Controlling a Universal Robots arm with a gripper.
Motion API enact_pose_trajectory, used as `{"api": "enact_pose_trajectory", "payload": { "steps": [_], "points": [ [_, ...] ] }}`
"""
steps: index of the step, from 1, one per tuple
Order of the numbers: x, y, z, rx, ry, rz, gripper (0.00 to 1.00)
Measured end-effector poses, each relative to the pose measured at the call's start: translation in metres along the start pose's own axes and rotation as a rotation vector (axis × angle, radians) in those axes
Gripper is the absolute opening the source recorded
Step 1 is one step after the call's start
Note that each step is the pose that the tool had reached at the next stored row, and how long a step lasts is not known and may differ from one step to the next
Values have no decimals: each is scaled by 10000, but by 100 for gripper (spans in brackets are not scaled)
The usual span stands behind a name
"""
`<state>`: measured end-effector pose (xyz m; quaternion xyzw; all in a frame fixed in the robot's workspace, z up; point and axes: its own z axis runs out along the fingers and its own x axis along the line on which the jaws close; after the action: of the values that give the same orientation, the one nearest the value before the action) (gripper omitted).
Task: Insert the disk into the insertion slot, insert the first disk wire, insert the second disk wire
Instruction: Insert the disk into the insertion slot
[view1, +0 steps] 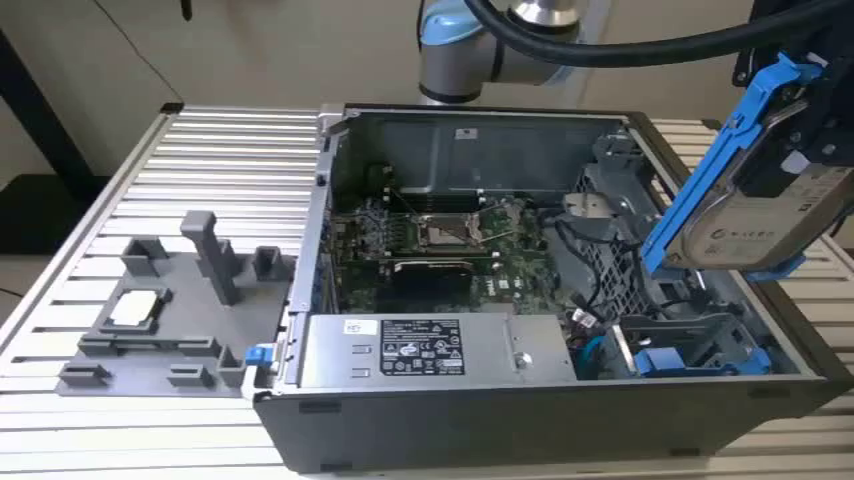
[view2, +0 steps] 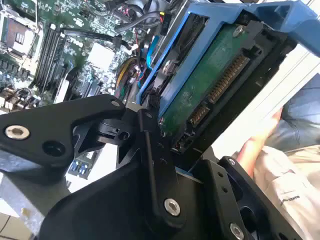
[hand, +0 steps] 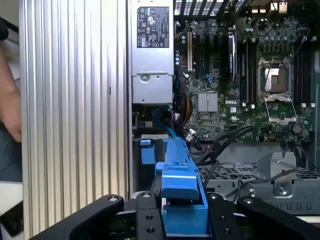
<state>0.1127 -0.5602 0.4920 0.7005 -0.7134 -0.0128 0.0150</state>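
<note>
From where I stand, the black two-fingered gripper (view1: 801, 160) is clamped on the flat silver-grey metal disk (view1: 761, 225), which has a white label and sits in its bright blue plastic frame (view1: 727, 140). The disk hangs over the open dark grey computer case (view1: 534, 430), at the exterior view's right. Its long axis tilts steeply, and the lower end points down towards the blue-fitted drive bay (view1: 681, 340), which I take for the slot, well apart from it.
</note>
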Motion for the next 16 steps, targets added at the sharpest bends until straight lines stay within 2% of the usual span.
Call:
{"api": "enact_pose_trajectory", "payload": {
  "steps": [10, 16],
  "points": [
    [0, 0, 2, 0, 1, 0, 33],
    [2, -2, 50, 1, 2, 1, 33]
  ]
}}
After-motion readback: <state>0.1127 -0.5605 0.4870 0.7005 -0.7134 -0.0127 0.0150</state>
